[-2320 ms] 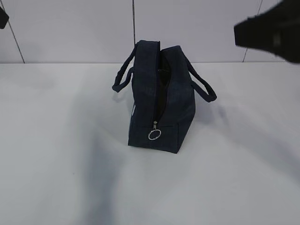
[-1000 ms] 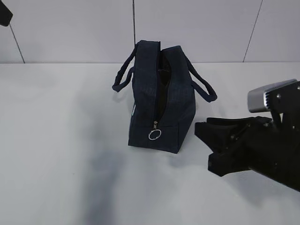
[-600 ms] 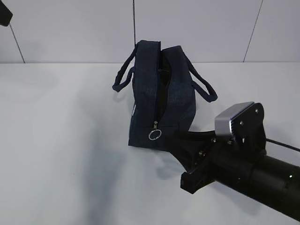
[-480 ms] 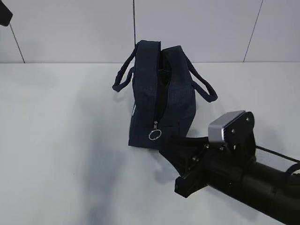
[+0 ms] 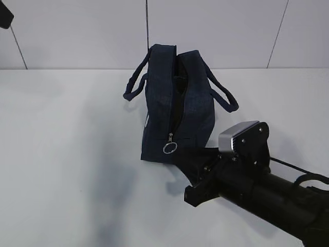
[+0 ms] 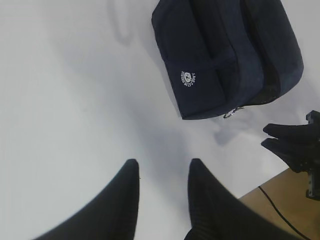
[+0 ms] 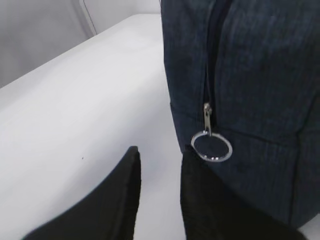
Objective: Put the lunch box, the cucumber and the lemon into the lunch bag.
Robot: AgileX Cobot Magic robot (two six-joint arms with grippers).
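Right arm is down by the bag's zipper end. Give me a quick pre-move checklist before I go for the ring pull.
1. Lunch bag upright on the table: ok.
2. Ring pull in sight, hanging free at the zipper's lower end: ok.
3. Right gripper open and empty, low beside the ring: ok.
4. Ring between the fingers: not ok, it sits off to the right of them.
5. Left gripper open, empty, clear of the bag: ok.
6. Lunch box, cucumber and lemon located: cannot tell, none appears in any view.

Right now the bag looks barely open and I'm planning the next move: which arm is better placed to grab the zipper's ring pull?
Right: its end effector sits beside the silver ring pull; left end effector hangs far off.
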